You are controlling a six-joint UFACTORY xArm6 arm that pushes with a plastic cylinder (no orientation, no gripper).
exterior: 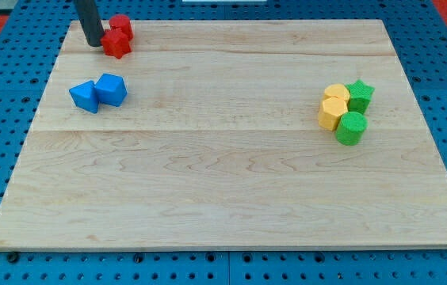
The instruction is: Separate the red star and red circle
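Note:
The red star [116, 43] lies near the board's top left corner, touching the red circle [121, 26] just above and right of it. My tip [94, 43] is the end of the dark rod, standing right at the left side of the red star, touching or nearly touching it. The two red blocks are pressed together.
Two blue blocks [85, 96] [112, 89] lie together below the red pair. At the view's right sit two yellow blocks [336, 94] [333, 113], a green star [359, 95] and a green cylinder [351, 127]. The wooden board [223, 182] rests on a blue pegboard.

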